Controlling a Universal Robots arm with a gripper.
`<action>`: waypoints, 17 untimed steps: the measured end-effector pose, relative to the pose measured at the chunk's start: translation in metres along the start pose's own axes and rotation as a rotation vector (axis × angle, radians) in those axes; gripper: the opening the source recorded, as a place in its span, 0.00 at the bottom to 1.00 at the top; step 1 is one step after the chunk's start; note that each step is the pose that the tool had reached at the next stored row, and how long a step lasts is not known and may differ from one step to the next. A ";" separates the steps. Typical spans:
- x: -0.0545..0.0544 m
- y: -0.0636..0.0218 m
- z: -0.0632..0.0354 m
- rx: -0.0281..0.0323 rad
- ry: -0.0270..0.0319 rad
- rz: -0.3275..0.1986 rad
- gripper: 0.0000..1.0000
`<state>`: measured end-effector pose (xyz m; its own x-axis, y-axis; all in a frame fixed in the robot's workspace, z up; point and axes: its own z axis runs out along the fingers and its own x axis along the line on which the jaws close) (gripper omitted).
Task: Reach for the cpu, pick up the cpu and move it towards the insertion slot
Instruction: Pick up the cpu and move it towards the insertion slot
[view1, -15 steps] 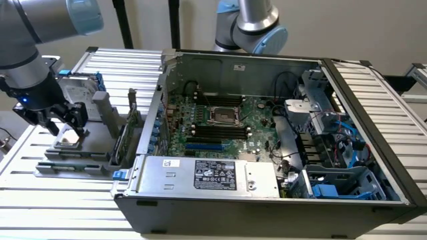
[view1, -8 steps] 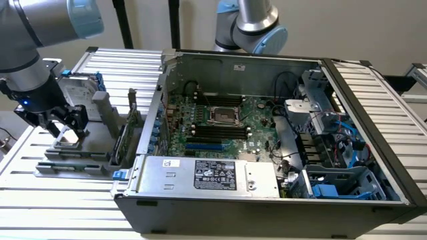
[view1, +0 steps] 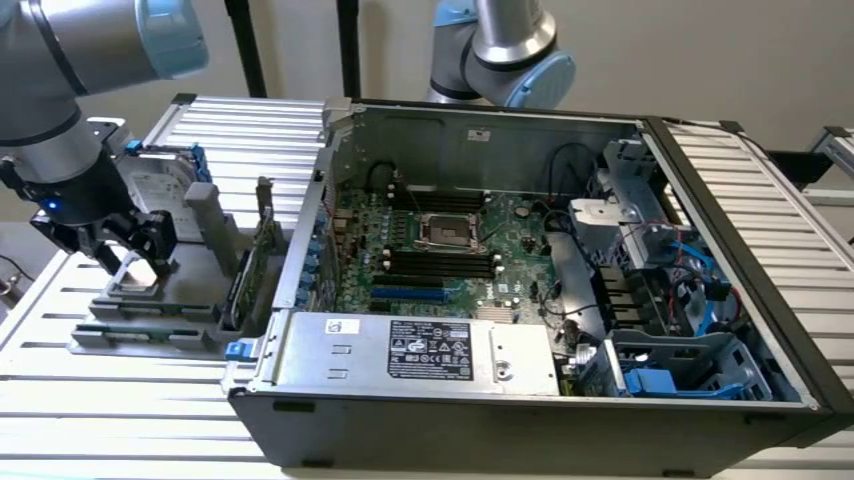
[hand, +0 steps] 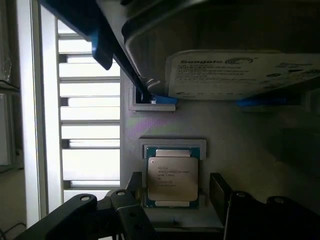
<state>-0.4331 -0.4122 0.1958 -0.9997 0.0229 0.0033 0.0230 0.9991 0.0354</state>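
As the open, empty black hand (view1: 127, 258) at the exterior view's left straddles the square silver-grey cpu (hand: 172, 177), centre it before closing.

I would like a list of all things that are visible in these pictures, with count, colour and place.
cpu: one, silver-grey, in the fixture's recess.
insertion slot: one, shiny frame, on the green board.
hard drive: one, silver and blue, upright on the fixture.
computer case: one, dark, open, on the slatted table.
gripper: one, black, open, fingers either side of the cpu.
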 end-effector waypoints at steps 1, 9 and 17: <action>0.000 0.0003 0.0005 0.0003 0.0000 0.004 0.65; 0.001 0.0029 0.0044 0.0056 0.0004 0.015 0.65; 0.002 0.0049 0.0066 0.0097 0.0002 0.017 0.65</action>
<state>-0.4345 -0.4071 0.1893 -0.9992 0.0395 0.0040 0.0396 0.9989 0.0256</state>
